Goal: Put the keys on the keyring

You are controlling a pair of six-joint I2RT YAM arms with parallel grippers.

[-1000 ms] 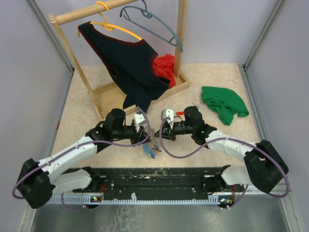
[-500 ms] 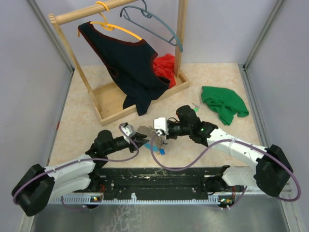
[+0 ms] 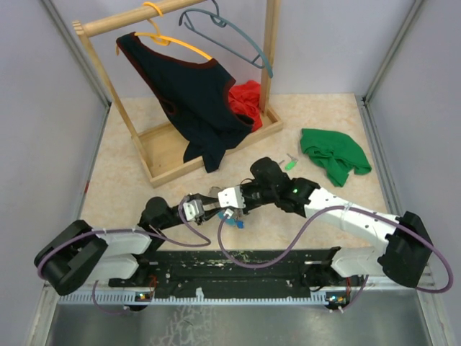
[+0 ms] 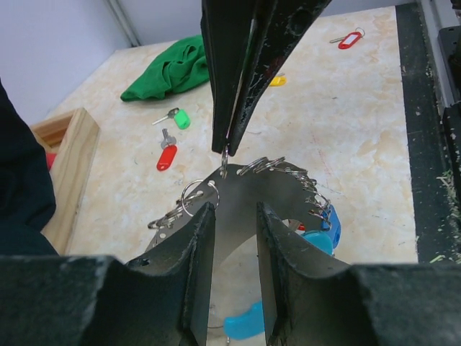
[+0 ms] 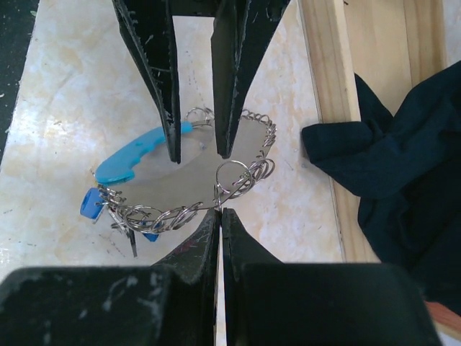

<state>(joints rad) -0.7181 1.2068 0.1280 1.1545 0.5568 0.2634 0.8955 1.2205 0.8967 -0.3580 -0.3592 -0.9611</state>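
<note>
right gripper closed, pinching a wire loop of keyring. left gripper jaws apart, straddling its rim. red key and green key loose, far right of it.

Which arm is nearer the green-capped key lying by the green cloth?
Right. The right arm passes just beside the green-capped key; the left arm lies at the near-left, with the left gripper reaching only the keyring.
</note>
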